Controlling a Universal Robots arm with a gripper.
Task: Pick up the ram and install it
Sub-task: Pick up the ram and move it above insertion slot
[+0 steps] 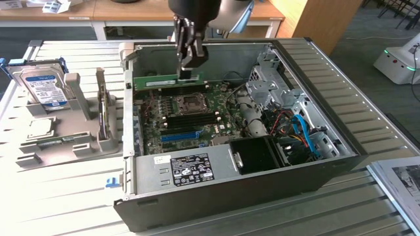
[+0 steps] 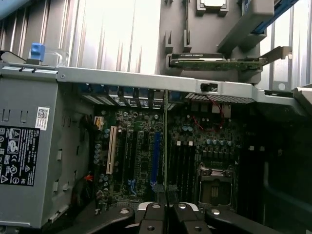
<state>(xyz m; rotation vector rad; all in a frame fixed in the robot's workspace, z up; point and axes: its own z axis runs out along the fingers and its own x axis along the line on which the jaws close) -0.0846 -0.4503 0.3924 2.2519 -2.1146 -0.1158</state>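
Hand [image 1: 188, 73] is clamped on the ram [image 1: 157, 82], held on edge over the motherboard [image 1: 172, 123]. Both hang by the computer case [image 1: 276, 189] wall opposite the power supply [image 1: 190, 167]

Exterior high overview; wrist close above shared motherboard [image 1: 187, 115]

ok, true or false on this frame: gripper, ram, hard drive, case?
1. The gripper is shut on the ram. True.
2. The ram is seated in a slot. False: it hangs above the motherboard, held by the gripper.
3. The hard drive lies inside the case. False: it stands in a grey holder on the table, to the exterior view's left of the case.
4. The case is open, with the motherboard exposed. True.
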